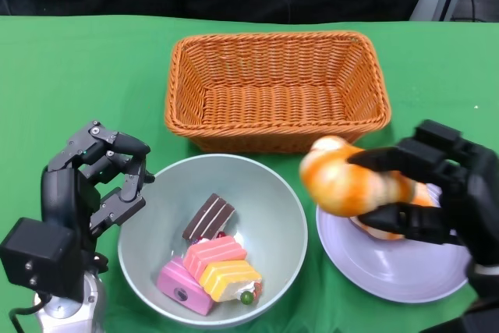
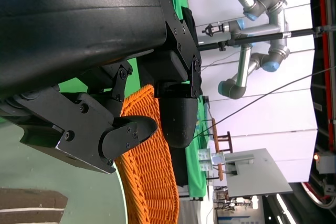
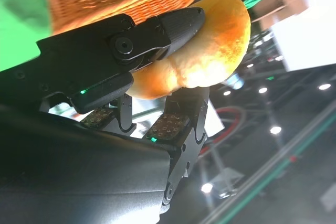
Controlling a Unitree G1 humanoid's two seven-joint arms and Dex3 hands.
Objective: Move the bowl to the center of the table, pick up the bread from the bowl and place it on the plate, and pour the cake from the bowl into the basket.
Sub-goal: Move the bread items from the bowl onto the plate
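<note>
The bread (image 1: 347, 181), a glossy orange-and-cream roll, is held clear of the table in my right hand (image 1: 437, 193), above the left edge of the lavender plate (image 1: 390, 271); in the head view it overlaps the plate's rim and reaches toward the bowl. In the right wrist view the same bread (image 3: 210, 51) is clamped between my black fingers (image 3: 173, 27) above and below it, so this hand is plainly grasping the roll. The plate lies on the green table (image 1: 78, 76) at front right, just beside the pale green bowl (image 1: 269, 193), which sits at front centre. Inside the bowl lie the cake pieces: a chocolate-layered slice (image 1: 208, 217), and below it a pink, a yellow and a magenta piece (image 1: 210, 271) pressed together. My left hand (image 1: 101, 181) is beside the bowl's left rim, fingers curled toward it; whether they touch the rim cannot be told, and nothing is seen in their grasp. Behind the bowl and plate stands the orange wicker basket (image 1: 277, 91). The left wrist view shows my curled fingers (image 2: 131, 132) before the basket's weave (image 2: 149, 182).
</note>
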